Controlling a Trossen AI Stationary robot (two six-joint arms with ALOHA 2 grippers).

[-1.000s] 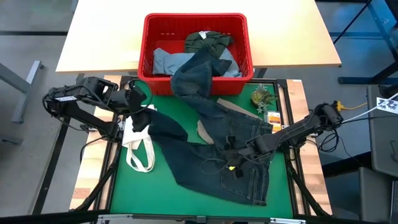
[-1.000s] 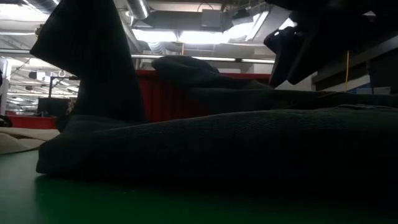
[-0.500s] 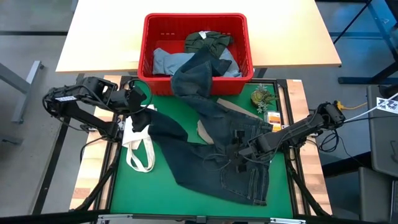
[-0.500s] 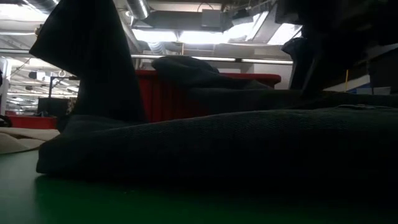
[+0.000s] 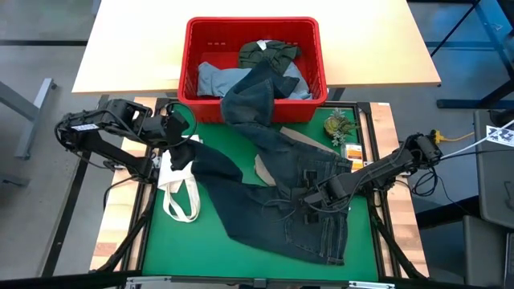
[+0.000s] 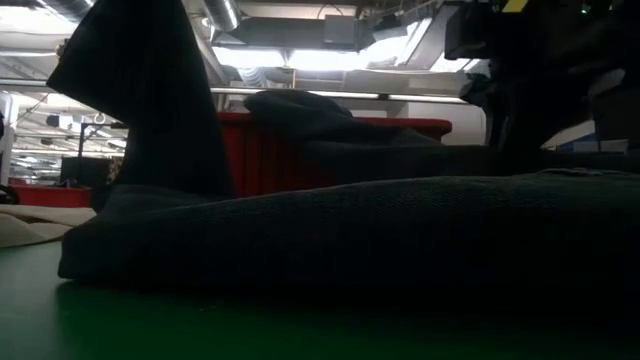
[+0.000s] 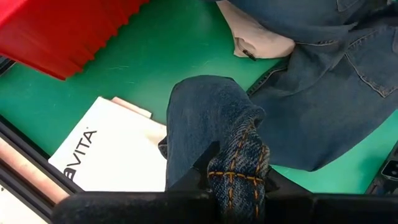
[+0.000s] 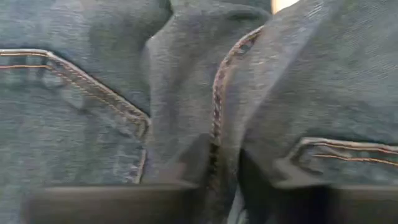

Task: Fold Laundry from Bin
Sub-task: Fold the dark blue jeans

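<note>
Dark navy jeans (image 5: 281, 189) lie spread on the green mat (image 5: 209, 249). One part runs up over the front rim of the red bin (image 5: 253, 71). In the bin lie light blue jeans (image 5: 215, 79) and an olive-green piece (image 5: 269, 53). My left gripper (image 5: 185, 142) is raised at the mat's left, shut on a jeans leg end (image 7: 239, 162). My right gripper (image 5: 310, 197) points down at the jeans' seat, shut on denim (image 8: 214, 124). A beige piece (image 5: 261, 170) shows from under the jeans. My left gripper pinches the hem end of one jeans leg (image 7: 241, 177) between its two fingers, bunched in several layers. The leg hangs from the fingers, lifted off the mat, and its rest trails down to the spread jeans. My right gripper pinches a raised fold of denim along a stitched seam (image 8: 216, 146) between the back pockets. The fingers (image 8: 186, 171) come slanting down from the table's right. The jeans lie on the mat around the fold.
A white tote bag (image 5: 178, 191) with looped straps lies on the mat's left edge, below my left gripper. A small green plant (image 5: 339, 124) and an orange packet (image 5: 352, 150) sit at the mat's right edge. The mat's near left corner is bare.
My right gripper has tipped further down, sunk slightly onto the jeans' seat and shut on a fold of the denim. The jeans have otherwise stayed in place.
</note>
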